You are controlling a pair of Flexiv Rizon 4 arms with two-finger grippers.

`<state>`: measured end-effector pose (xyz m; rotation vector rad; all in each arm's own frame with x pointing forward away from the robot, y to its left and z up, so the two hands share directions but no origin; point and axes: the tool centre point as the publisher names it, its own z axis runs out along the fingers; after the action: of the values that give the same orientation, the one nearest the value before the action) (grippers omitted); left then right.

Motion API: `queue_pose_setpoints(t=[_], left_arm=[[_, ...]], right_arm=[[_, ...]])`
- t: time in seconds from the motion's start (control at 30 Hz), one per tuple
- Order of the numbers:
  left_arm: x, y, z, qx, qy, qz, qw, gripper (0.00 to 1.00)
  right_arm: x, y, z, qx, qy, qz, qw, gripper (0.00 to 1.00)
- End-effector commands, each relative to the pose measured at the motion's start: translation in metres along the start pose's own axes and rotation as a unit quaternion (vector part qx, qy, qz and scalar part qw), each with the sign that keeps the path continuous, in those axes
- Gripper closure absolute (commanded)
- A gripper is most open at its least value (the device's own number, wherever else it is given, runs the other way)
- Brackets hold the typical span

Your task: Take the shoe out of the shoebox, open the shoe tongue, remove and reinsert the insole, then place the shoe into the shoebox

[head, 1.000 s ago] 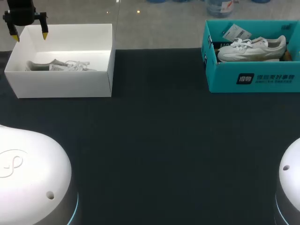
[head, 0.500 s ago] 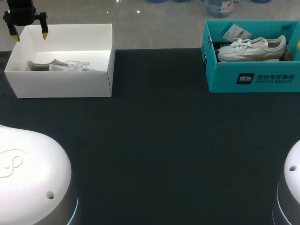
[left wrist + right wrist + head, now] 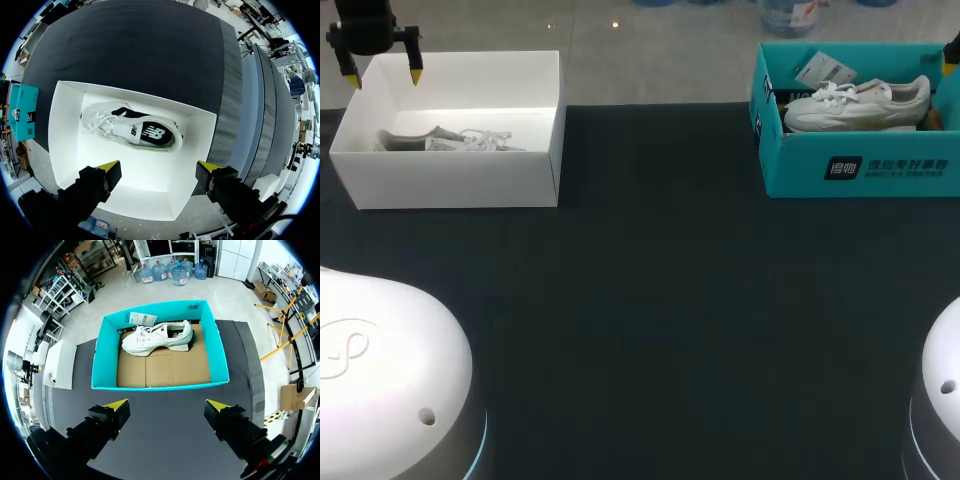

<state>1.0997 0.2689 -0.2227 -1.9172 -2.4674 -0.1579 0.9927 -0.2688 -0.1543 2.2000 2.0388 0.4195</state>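
A white shoe (image 3: 855,103) with a paper tag sits upright in the teal shoebox (image 3: 860,165) at the far right. In the right wrist view my right gripper (image 3: 167,406) hangs open above the dark table, just short of the teal shoebox (image 3: 97,357), with the shoe (image 3: 157,338) at the box's far side. Only one of its fingertips (image 3: 952,50) shows in the head view. My left gripper (image 3: 380,72) hovers open over the white shoebox (image 3: 450,175) at the far left. It holds a white-and-black shoe (image 3: 135,131), ahead of the left gripper (image 3: 159,167).
The dark table mat (image 3: 650,300) lies bare between the two boxes. Both arm bases, left (image 3: 380,380) and right (image 3: 940,400), stand at the near corners. The white box (image 3: 65,130) sits close to the table's far edge.
A yellow tip of my right gripper has come into the head view at the right edge and moved farther back beside the teal box. The left arm has not moved.
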Motion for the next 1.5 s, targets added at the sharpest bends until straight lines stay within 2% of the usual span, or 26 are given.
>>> queue_pose_setpoints(t=[0.03, 0.43, 0.5, 0.67, 0.7, 0.83, 1.1, 1.5], left_arm=[[0.000, 0.000, 0.000, 0.000, 0.001, 0.001, 1.000, 0.00], [0.000, 0.000, 0.000, 0.000, 0.001, 0.001, 1.000, 0.00], [0.000, 0.000, 0.000, 0.000, 0.001, 0.001, 1.000, 0.00], [0.000, 0.000, 0.000, 0.000, 0.001, 0.001, 1.000, 0.00], [0.000, 0.000, 0.000, 0.000, 0.001, 0.001, 1.000, 0.00], [0.000, 0.000, 0.000, 0.000, 0.001, 0.001, 1.000, 0.00], [0.000, 0.000, 0.000, 0.000, 0.001, 0.001, 1.000, 0.00], [0.000, 0.000, 0.000, 0.000, 0.001, 0.001, 1.000, 0.00]], right_arm=[[-0.001, 0.051, 0.004, 0.043, 0.002, 0.000, 0.999, 0.00], [-0.001, 0.051, 0.004, 0.043, 0.002, 0.000, 0.999, 0.00], [0.003, 0.061, 0.014, 0.045, -0.006, 0.003, 0.999, 0.00], [0.007, 0.102, 0.045, 0.026, -0.049, 0.006, 0.998, 0.00], [0.006, 0.109, 0.050, 0.011, -0.060, 0.012, 0.998, 0.00], [0.001, 0.128, 0.074, 0.016, -0.085, 0.014, 0.996, 0.00], [-0.015, 0.140, 0.111, 0.032, -0.096, 0.039, 0.994, 0.00], [-0.040, 0.139, 0.166, 0.083, -0.098, 0.027, 0.991, 0.00]])
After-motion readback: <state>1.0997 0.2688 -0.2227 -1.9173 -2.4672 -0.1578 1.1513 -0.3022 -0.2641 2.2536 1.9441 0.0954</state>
